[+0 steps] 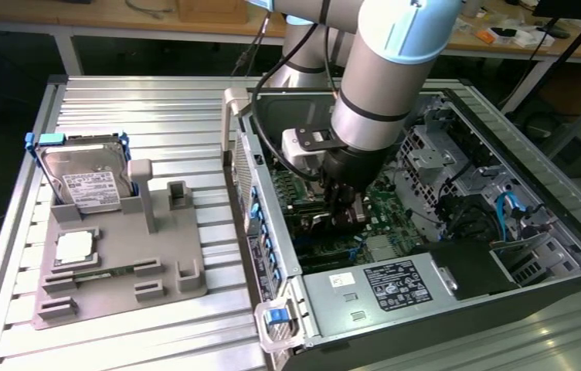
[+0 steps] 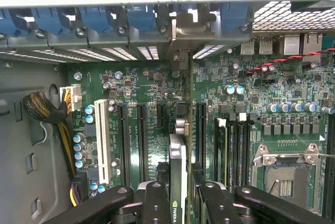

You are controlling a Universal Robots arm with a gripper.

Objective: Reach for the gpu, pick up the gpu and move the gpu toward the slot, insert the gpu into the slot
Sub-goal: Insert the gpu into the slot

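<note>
The gpu (image 2: 177,169) shows edge-on in the wrist view as a thin dark card with a green logo near my fingers. Its silvery bracket (image 2: 180,35) reaches the case's rear panel. My gripper (image 2: 178,205) is shut on the card, with one black finger (image 2: 156,203) on each side. The card stands upright over the green motherboard (image 2: 152,85), in line with the black expansion slots (image 2: 141,140). The slot directly beneath it is hidden by the card. In the exterior view the gripper (image 1: 340,210) is low inside the open computer case (image 1: 270,255), with the dark gpu (image 1: 317,220) beneath it.
A white slot (image 2: 100,135) and a sleeved cable bundle (image 2: 44,109) lie to one side of the card, the processor socket (image 2: 285,174) to the other. Outside the case, a grey fixture (image 1: 167,267) holds a hard drive (image 1: 84,182) and a square chip (image 1: 74,246). The power supply (image 1: 394,286) fills the case's near end.
</note>
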